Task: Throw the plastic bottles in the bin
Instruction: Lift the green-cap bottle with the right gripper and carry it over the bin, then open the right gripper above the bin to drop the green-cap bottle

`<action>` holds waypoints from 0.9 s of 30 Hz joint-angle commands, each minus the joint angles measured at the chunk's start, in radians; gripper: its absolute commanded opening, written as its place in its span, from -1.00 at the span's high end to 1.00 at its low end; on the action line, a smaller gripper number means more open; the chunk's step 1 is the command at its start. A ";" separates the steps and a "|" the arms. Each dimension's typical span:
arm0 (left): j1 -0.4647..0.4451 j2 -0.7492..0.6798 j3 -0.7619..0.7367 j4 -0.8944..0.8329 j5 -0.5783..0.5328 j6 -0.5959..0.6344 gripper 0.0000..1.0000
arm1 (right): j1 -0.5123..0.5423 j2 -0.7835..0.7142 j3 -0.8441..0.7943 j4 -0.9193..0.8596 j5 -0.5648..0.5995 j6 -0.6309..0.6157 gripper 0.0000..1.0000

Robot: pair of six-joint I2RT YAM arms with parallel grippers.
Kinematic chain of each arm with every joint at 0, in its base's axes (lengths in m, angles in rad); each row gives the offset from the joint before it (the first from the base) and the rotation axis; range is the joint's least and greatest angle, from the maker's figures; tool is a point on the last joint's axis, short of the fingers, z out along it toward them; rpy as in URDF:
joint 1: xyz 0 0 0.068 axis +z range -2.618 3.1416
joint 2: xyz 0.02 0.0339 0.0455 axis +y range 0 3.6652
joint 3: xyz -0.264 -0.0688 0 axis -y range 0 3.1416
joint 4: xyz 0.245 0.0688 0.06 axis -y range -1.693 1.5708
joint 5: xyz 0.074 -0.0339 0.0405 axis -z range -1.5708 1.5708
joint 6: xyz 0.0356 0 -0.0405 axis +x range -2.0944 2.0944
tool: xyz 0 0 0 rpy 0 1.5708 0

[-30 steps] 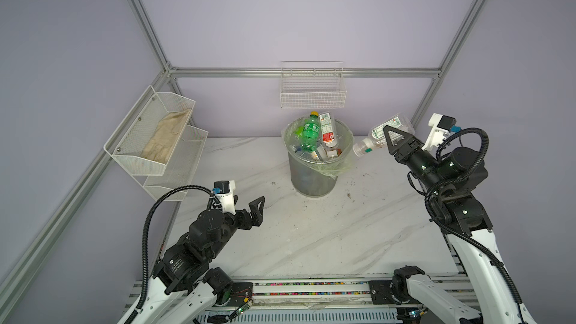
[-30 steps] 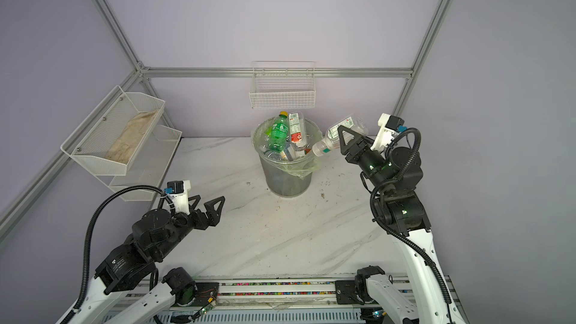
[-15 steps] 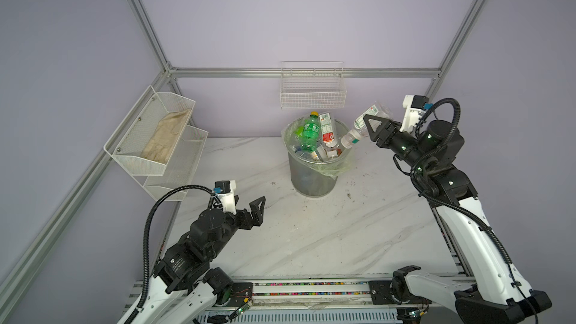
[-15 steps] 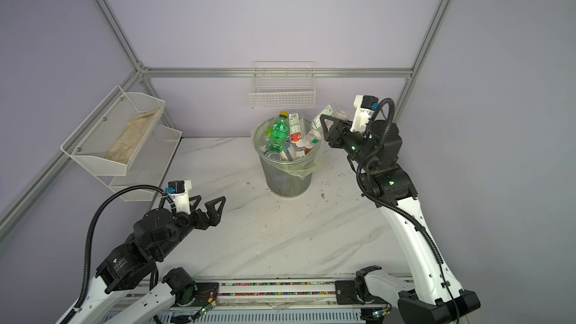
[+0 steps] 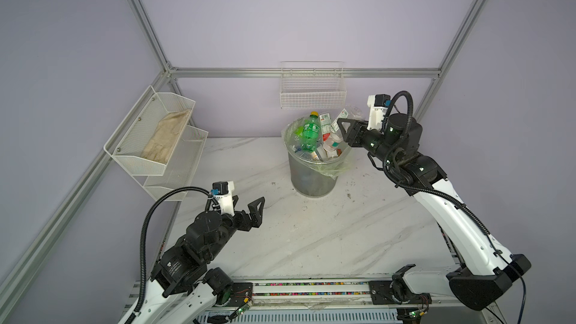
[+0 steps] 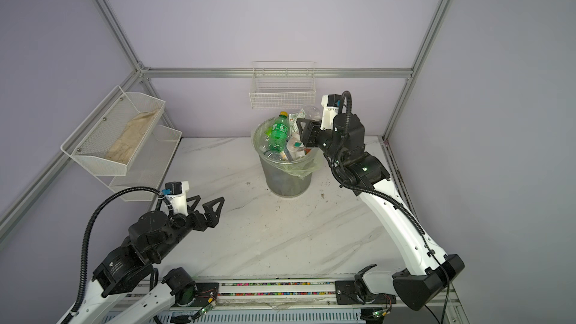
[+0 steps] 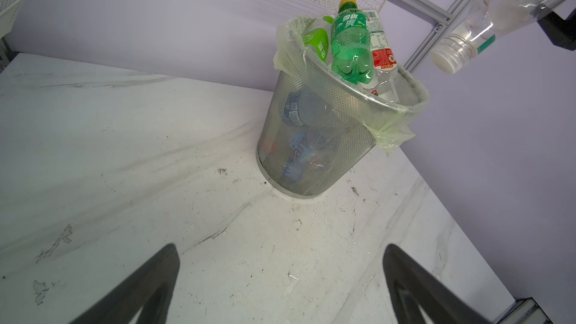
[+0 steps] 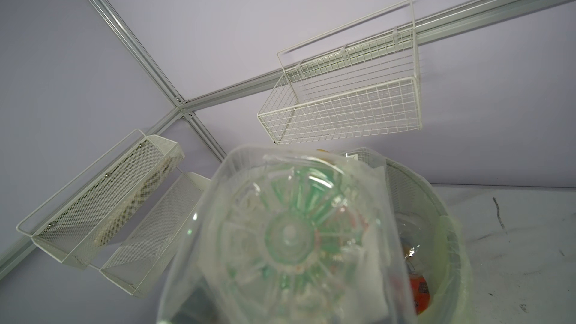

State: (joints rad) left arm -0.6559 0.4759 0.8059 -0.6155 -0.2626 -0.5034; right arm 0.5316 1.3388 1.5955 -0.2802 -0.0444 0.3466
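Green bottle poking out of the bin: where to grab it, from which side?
Take the green bottle on its labelled upper body, under the yellow cap. That part stands clear above the bin rim; the rest sits among other bottles. Probably come from above on the side of the left gripper: the right gripper, holding a clear bottle, crowds the other.

white arm links (image 5: 467,235), black joints (image 5: 205,229), ribbed black cables (image 5: 144,238), white camera blocks (image 5: 225,202), black triangular end effector fingers (image 5: 257,205).
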 commanded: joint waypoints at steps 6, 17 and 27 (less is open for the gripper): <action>-0.004 -0.026 -0.021 0.036 0.013 0.029 -1.00 | 0.052 0.136 0.130 -0.049 0.105 -0.068 1.00; -0.004 -0.038 -0.016 0.016 0.010 0.031 -1.00 | 0.095 0.288 0.236 -0.128 0.178 -0.133 -0.38; -0.004 -0.030 -0.011 0.007 0.008 0.026 -1.00 | 0.127 0.108 0.173 -0.080 0.302 -0.150 -0.95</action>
State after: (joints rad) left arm -0.6559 0.4366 0.8059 -0.6216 -0.2623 -0.4870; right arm 0.6567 1.4872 1.7496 -0.3756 0.2062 0.2153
